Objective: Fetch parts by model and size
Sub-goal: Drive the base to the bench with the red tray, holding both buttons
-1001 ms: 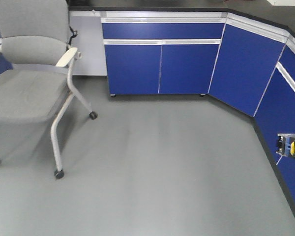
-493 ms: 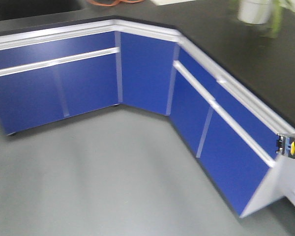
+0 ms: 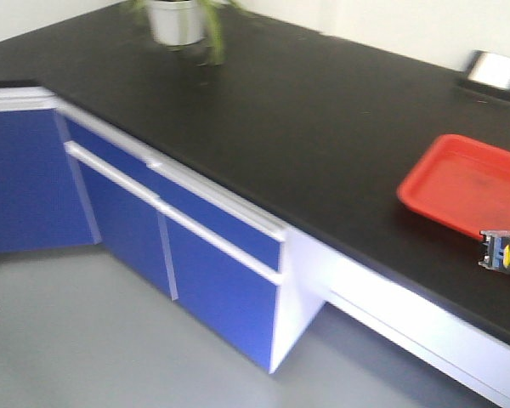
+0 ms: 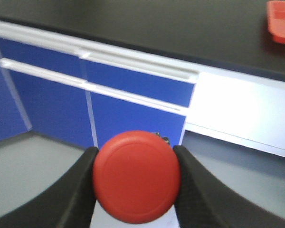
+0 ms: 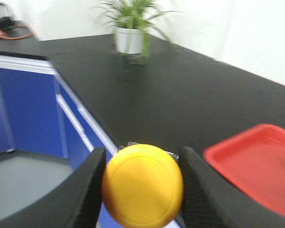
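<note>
Starting on the left: the left jaws are closed partway around the red-capped switch (image 4: 137, 176), one dark finger pressed against each side of the cap. That part is held up in the air, over the grey floor (image 3: 85, 357) in front of the blue cabinets (image 3: 127, 212). Only the cap shows in the wrist view, so I can't tell how the base is sitting.

The big change is what the front camera sees. A second ago it showed an office chair and open floor with cabinets along the back. Half a second ago it showed the inside corner of the cabinet run. Now the black surface (image 3: 306, 110) fills most of the frame, with a potted plant (image 3: 177, 19) at the far end and a red tray (image 3: 472, 183) sitting on it over to the right. So the whole base has been swinging round, and both parts haven't budged in their grips the whole time.

My guess is the fetching is done and this is the carry-to-drop-off bit, with the tray as the likely target.

On the right it's the same deal: the right jaws are clamped on either side of the yellow-capped switch (image 5: 142, 185), held out over the front edge of the surface, near the tray but not over it yet.
</note>
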